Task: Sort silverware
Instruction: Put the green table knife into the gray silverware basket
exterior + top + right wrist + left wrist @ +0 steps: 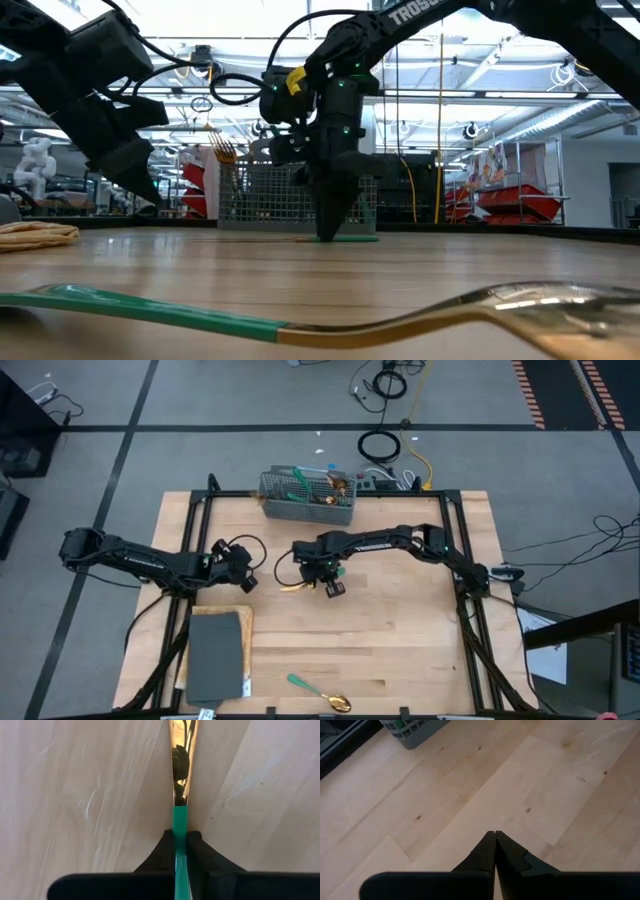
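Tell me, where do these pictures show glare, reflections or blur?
Right wrist view: the gold neck of the utensil held by the right end effector mirrors the camera rig. Low view: the near spoon is blurred, ceiling lights glare. Left wrist view: even light on the table.

You are working in an industrial lab or workshop hall: grey taped floor (250,400), loose cables (385,445), ceiling strip lights (200,45), red parts bins (515,205) on racking.
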